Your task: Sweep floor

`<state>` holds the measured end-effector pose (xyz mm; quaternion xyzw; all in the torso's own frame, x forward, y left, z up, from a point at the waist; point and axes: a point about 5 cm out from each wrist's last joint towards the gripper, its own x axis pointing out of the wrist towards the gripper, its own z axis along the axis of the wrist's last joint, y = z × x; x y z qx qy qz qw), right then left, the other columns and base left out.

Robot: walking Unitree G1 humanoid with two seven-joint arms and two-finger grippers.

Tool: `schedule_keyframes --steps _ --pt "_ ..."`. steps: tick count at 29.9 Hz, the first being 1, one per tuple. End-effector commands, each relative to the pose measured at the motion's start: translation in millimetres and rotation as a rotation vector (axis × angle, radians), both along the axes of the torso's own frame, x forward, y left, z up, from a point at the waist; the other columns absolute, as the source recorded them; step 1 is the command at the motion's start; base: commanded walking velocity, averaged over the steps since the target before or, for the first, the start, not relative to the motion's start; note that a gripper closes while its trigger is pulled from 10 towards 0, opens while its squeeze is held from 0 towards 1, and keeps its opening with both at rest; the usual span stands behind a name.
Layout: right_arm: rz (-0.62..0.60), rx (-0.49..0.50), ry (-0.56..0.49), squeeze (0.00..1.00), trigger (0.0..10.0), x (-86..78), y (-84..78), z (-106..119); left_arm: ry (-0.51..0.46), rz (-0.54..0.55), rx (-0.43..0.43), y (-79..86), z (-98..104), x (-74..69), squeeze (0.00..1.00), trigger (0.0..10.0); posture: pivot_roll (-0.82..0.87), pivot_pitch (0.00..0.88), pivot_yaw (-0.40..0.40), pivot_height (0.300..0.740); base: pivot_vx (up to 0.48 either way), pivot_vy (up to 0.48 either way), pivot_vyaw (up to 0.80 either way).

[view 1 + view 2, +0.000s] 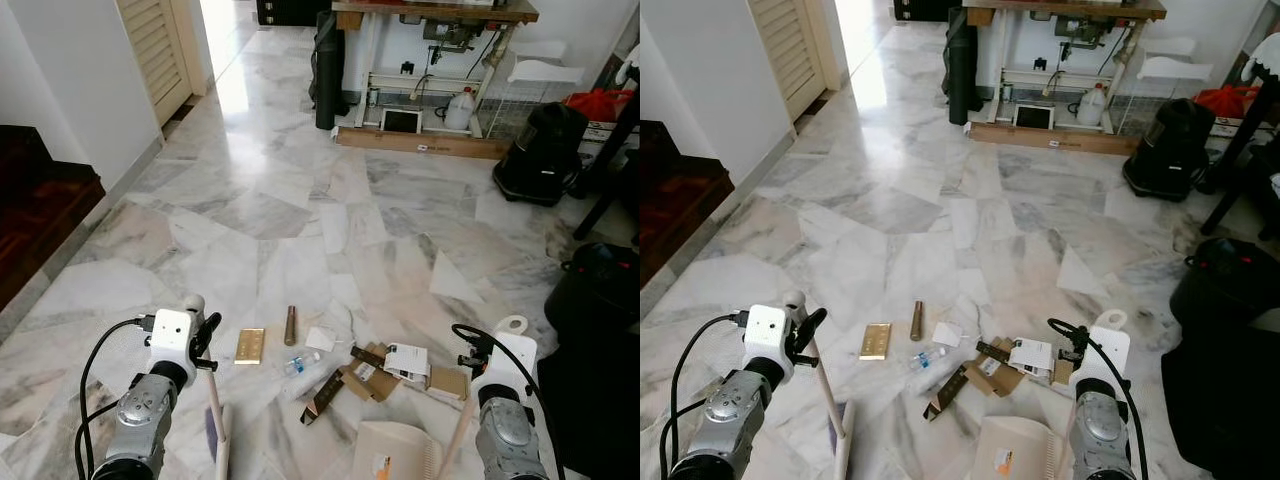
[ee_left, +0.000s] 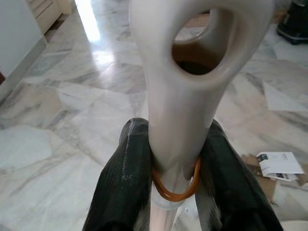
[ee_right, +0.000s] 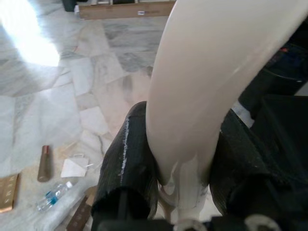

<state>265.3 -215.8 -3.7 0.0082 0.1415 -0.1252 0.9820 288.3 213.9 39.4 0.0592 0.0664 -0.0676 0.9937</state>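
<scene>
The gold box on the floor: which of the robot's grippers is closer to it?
Left. The left gripper, clamped on the broom handle, is well above the floor on the gold box's side; the right gripper is across the litter.

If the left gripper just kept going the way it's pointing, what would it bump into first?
The left gripper, shut on the broom handle, points forward over bare marble floor. The way looks free at first; the floor itself, farther ahead, seems next, though depth is unclear.
</scene>
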Motion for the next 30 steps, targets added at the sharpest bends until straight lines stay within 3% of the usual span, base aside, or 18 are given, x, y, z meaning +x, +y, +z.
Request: schedule_keyframes --steps 1,11,21,30 --pt "0.101 0.128 0.169 0.00 10.0 -19.9 33.8 -30.7 0.006 -0.004 -0.033 -2.8 -0.5 -0.1 0.00 10.0 0.05 0.072 0.040 0.740 0.000 0.000 0.00" --pt "0.157 0.121 0.179 0.00 10.0 -19.7 39.3 -31.3 -0.011 0.011 -0.018 1.5 3.6 0.5 0.00 10.0 0.05 0.073 0.040 0.740 0.000 0.000 0.00" --pt "0.135 0.123 0.185 0.00 10.0 -18.8 38.0 -31.3 -0.009 0.012 0.011 -1.6 -0.5 -3.2 0.00 10.0 0.05 0.050 0.040 0.740 0.000 0.000 0.00" --pt "0.140 0.107 0.190 0.00 10.0 -19.2 37.5 -31.6 -0.015 0.012 0.019 -1.7 0.7 -2.6 0.00 10.0 0.05 0.034 0.042 0.740 0.000 -0.430 -0.21"
